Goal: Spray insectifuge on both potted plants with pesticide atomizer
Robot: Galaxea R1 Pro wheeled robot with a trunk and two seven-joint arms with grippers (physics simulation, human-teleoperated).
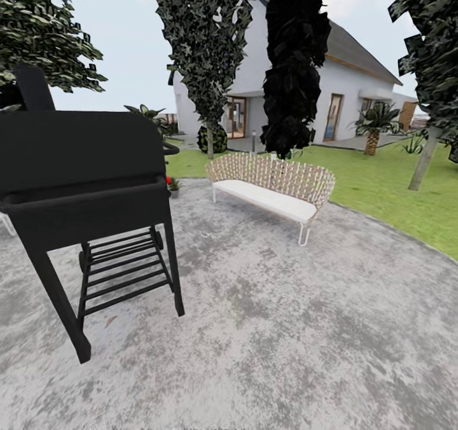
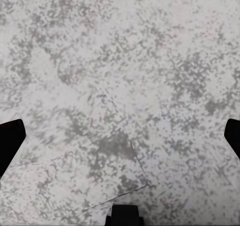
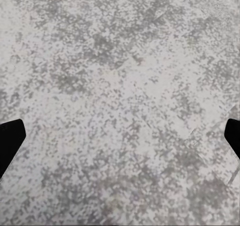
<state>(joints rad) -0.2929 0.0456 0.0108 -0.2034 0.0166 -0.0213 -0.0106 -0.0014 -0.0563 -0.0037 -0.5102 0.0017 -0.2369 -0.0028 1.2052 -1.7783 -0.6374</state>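
I stand on the round grey mottled paving (image 1: 267, 328) of the garden, with green lawn (image 1: 381, 191) beyond it. Just past the grill's right edge sits one small potted plant (image 1: 174, 187), green leaves in a little grey pot. A red speck (image 1: 168, 180) shows beside it, too small to tell whether it is the pesticide atomizer. In the left wrist view my left gripper (image 2: 120, 136) hangs open over bare paving, dark fingertips (image 2: 10, 138) far apart. My right gripper (image 3: 120, 136) is open over paving too, with nothing between its fingertips (image 3: 11, 136).
A black grill (image 1: 83, 182) on legs stands close at the left. A wicker sofa (image 1: 273, 185) with a white cushion stands ahead at the paving's far edge. Dark trees (image 1: 289, 67), a palm (image 1: 374, 124) and a white house (image 1: 343, 93) lie behind.
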